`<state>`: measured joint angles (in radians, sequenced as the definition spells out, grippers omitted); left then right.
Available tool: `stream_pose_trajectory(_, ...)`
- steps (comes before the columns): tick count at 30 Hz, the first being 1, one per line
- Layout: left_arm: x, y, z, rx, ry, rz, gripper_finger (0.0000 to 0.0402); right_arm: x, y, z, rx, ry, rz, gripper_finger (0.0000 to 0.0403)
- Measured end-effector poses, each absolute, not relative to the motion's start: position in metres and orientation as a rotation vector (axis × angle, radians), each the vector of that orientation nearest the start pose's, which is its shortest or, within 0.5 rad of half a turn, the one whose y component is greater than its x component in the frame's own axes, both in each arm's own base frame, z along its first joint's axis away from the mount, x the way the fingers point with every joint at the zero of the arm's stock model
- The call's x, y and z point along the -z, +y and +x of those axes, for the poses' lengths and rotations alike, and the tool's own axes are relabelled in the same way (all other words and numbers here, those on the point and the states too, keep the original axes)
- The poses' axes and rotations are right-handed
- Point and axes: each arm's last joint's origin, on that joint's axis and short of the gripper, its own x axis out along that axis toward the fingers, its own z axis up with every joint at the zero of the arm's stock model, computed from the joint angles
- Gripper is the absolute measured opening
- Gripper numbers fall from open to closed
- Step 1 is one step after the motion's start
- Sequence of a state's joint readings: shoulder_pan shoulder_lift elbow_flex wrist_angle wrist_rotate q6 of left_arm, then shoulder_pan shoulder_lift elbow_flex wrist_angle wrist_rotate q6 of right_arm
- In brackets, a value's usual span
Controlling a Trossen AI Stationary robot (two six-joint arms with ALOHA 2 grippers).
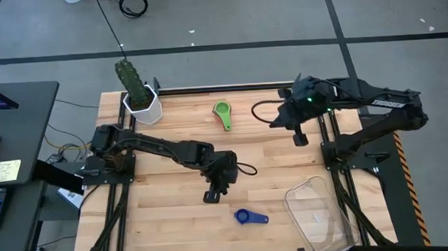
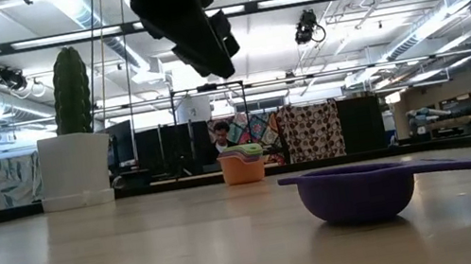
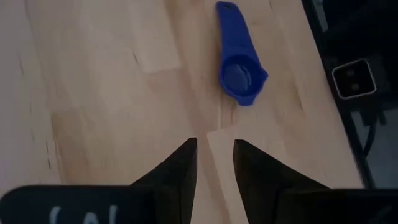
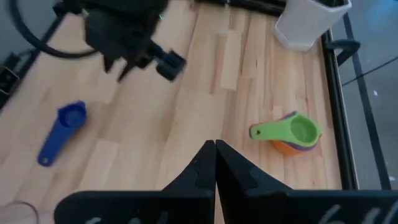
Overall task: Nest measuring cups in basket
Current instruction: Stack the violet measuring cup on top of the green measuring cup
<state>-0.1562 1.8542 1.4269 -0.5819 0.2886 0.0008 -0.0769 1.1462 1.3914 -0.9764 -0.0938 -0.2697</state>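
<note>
stack (image 4: 292, 138) under green cup, right wrist and low

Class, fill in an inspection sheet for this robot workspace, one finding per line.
Surface: wooden table, bare in the middle.
Job's things: green-topped cup stack at the far edge; blue cup alone near the front; clear basket at the front right corner.
Clutter: cactus pot at the far left corner.
Grippers: left gripper open, holding nothing, above the table; right gripper shut, empty.
Cables: black cable looping by the right arm.
Surroundings: desk left of the table.
</note>
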Motion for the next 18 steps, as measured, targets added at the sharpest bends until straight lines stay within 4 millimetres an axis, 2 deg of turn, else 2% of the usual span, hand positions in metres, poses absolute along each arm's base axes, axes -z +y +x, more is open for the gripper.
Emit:
stream_pose_trajectory(5,-0.232,-0.068,0.391,0.429,0.949,-0.013,0.0109,-0.404,0.0,0.195,-0.136,0.681,-0.192,0.0008)
stream_pose_trajectory(9,-0.233,-0.069,0.393,0.395,0.934,-0.078,0.0109,-0.408,0.006,0.189,-0.16,0.657,-0.202,0.0008)
stream_pose_trajectory(12,-0.227,-0.071,0.402,0.344,0.91,-0.155,0.0109,-0.409,0.007,0.186,-0.168,0.653,-0.21,0.0008)
stream_pose_trajectory(15,-0.218,-0.081,0.412,0.321,0.873,-0.238,0.0109,-0.409,0.008,0.182,-0.18,0.661,-0.222,0.0008)
stream_pose_trajectory(18,-0.211,-0.097,0.416,0.354,0.844,-0.242,0.0109,-0.409,0.009,0.178,-0.19,0.672,-0.226,0.0009)
